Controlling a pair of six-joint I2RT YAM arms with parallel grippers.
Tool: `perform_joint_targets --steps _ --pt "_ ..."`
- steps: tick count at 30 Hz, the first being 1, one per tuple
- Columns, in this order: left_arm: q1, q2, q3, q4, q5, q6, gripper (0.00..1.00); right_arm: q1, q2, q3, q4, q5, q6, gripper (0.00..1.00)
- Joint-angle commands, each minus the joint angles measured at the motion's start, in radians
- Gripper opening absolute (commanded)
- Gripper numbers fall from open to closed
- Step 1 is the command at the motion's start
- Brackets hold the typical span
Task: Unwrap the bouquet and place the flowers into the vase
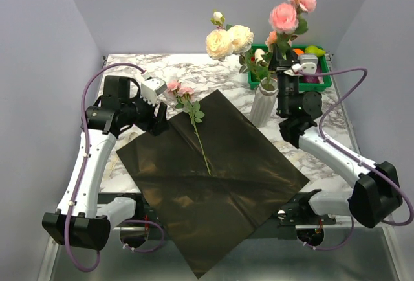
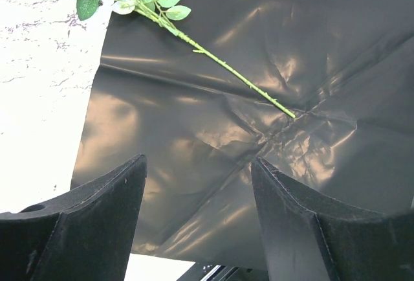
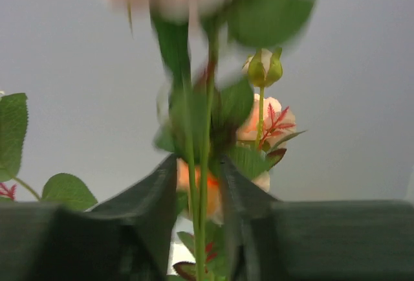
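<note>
— Standing over there, can you see the tall white ribbed vase (image 1: 262,103) with the wavy rim?

— Yes. It stands upright on the grey-veined white marble table (image 1: 194,70). Long-stemmed pink, cream and peach roses (image 1: 240,35) rise out of it. Two cream blooms lean out to its left, and the pink ones tower above its right side.

— And the right gripper (image 1: 283,61) (image 3: 197,171)?

— Just beside the vase, above the rim on its right, pointing upward. Its black fingers (image 3: 149,203) stand narrowly apart, and the green stems of the pink roses run up between them. The wrist view is blurred, so I can't tell whether the pads press those stems or sit just off them.

— What lies to the left of the vase?

— A large sheet of dark brown-black wrapping paper (image 1: 213,184) (image 2: 259,67), spread flat and creased. One edge runs close by the vase's foot. A single pink-bloomed rose stem with small green leaves (image 1: 197,129) (image 2: 226,67) lies there too, well apart from the vase. Its stem rests on the sheet and its blooms are off it, on the marble.

— The left gripper (image 1: 158,122) (image 2: 197,161)?

— Farther left of the vase than that loose rose, hovering over the paper's left edge. Its jaws are spread wide above bare paper.

— Anything behind the vase?

— A green plastic crate (image 1: 323,80), just behind it to the right, with some produce inside.
</note>
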Motion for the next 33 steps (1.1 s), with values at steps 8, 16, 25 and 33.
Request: perform_joint_targets --steps 8,16,25,33 --pt "0.008 -0.037 0.017 -0.016 0.0 -0.006 0.75 -0.003 -0.255 -0.129 -0.199 -0.094 0.115 0.59" --pt "0.008 -0.035 0.017 -0.015 0.006 -0.011 0.75 0.217 -0.378 -0.241 -0.411 -0.028 0.1 0.73" --pt "0.008 -0.031 0.023 -0.012 0.003 -0.012 0.75 0.486 -0.237 -0.221 -0.554 0.064 0.123 0.86" --pt "0.008 -0.035 0.023 -0.012 0.0 -0.015 0.75 0.485 0.197 0.056 -0.897 -0.077 0.333 0.85"
